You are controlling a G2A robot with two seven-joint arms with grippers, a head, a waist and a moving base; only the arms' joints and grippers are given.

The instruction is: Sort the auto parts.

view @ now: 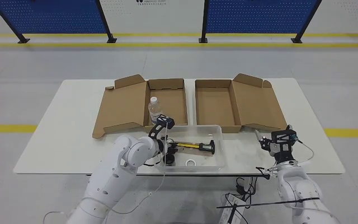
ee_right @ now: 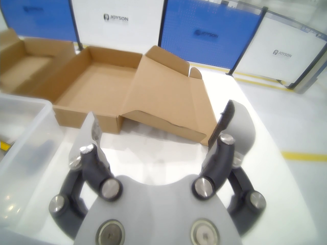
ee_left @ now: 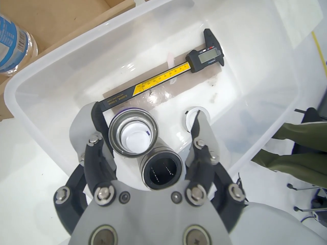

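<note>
Down in the clear plastic tub point(ee_left: 281, 59) at the bench's point(view: 56, 129) front edge, the left pincer point(ee_left: 147, 112) is spread wide, gripping nothing. Its fingers straddle two upright cylinders standing side by side: a shiny steel sleeve point(ee_left: 132, 131) with a white core, and a ribbed bearing point(ee_left: 162, 170) with a dark bore. One black pad sits right against the sleeve, while the other finger stands apart, partly covering a small white ring point(ee_left: 190, 118). Beyond them a black-and-yellow caliper point(ee_left: 163, 77) lies flat on a flat brown pad in the tub. Behind the tub are two open cardboard boxes; the left box point(view: 168, 101) holds a plastic bottle point(view: 154, 109), and the right box point(ee_right: 97, 85) shows a bare floor. The right pincer point(ee_right: 160, 113) hangs wide open over bare bench beside the tub.
</note>
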